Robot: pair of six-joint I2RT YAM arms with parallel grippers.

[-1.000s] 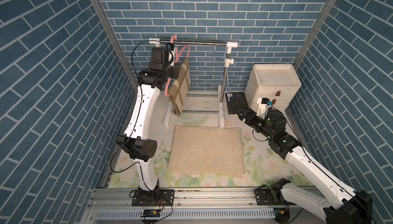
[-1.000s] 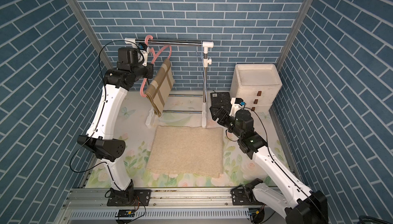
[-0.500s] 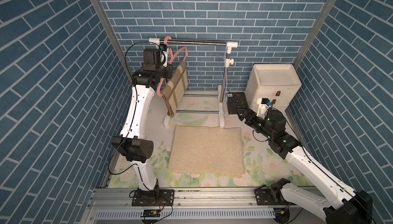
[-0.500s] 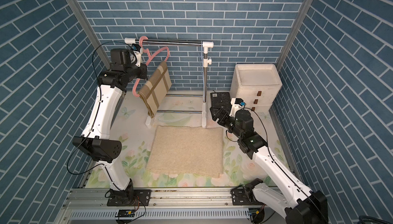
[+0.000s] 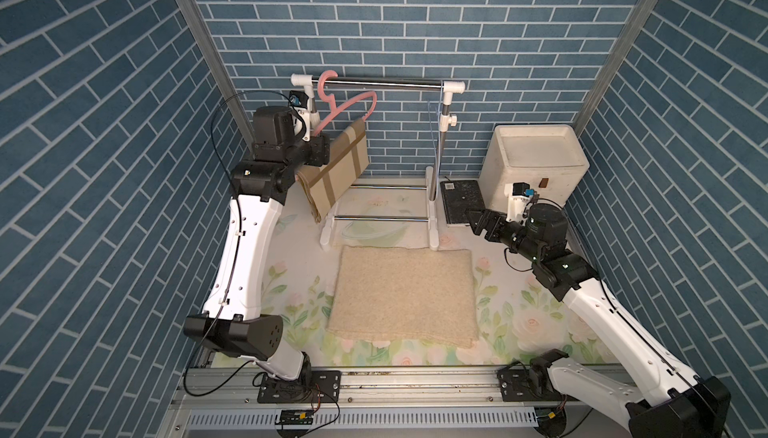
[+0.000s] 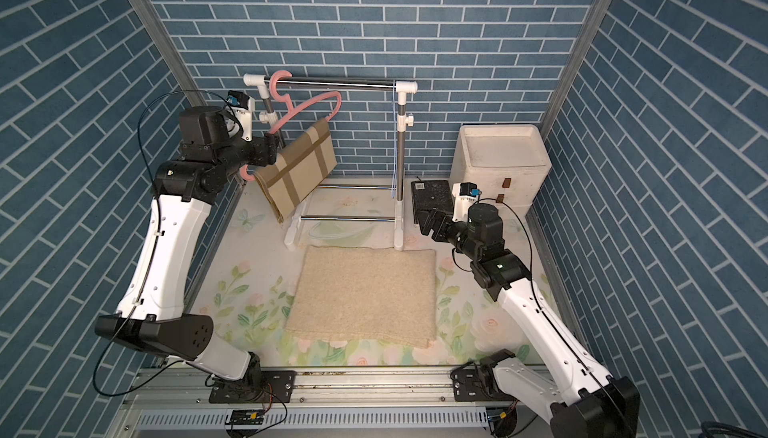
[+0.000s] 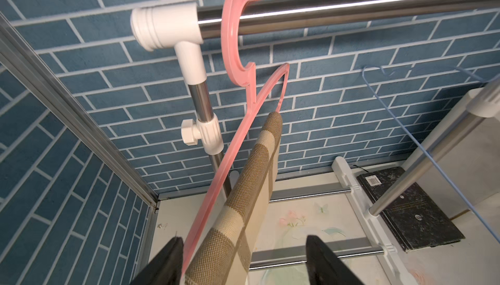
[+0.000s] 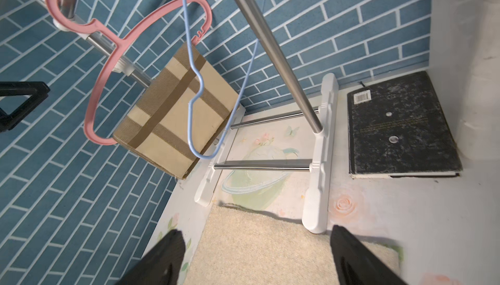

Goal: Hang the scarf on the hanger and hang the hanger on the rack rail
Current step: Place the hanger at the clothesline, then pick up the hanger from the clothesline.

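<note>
Left pincer (image 7: 243, 239) stands apart around the scarf (image 7: 259, 156) on the pink hanger (image 7: 229, 40); right pincer (image 8: 257, 229) gapes empty near the book (image 8: 400, 124).

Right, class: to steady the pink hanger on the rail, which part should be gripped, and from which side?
Grip the pink hanger on its bare sloping shoulder, near the low curved end. The scarf covers the bottom bar, and the hook sits on the rail. Come from the left tool's side, jaws across the thin flat plastic.
</note>
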